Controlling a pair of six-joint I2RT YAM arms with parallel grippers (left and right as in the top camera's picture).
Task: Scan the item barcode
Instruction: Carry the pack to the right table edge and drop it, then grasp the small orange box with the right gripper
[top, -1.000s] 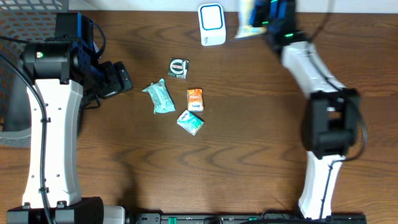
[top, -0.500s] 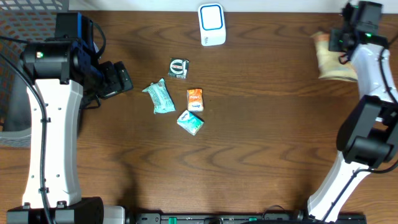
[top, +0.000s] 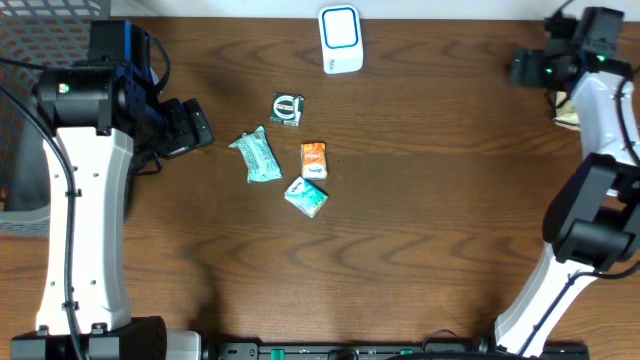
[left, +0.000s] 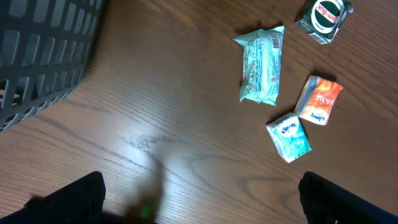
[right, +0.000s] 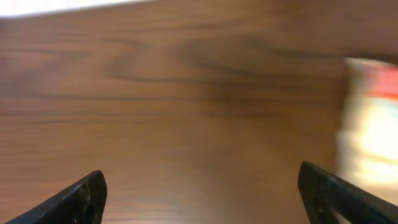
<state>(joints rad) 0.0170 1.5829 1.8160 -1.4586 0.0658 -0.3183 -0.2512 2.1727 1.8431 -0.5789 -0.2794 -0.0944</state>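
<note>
Four packets (top: 314, 160) lie, seemingly unscanned, near the scanner (top: 341, 40); left gripper (top: 198, 127) and right gripper (top: 518, 69) both spread wide, empty; next likely needs one pinched, barcode showing.

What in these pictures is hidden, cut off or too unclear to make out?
- Pale packet: in the overhead view it is mostly behind the right arm. In the right wrist view it is cut by the right edge and blurred, so the print is unreadable.
- Barcodes on the teal packet, orange packet and dark packet: too small in the overhead and left wrist views.
- Basket: cut by the left edge, contents unseen.
</note>
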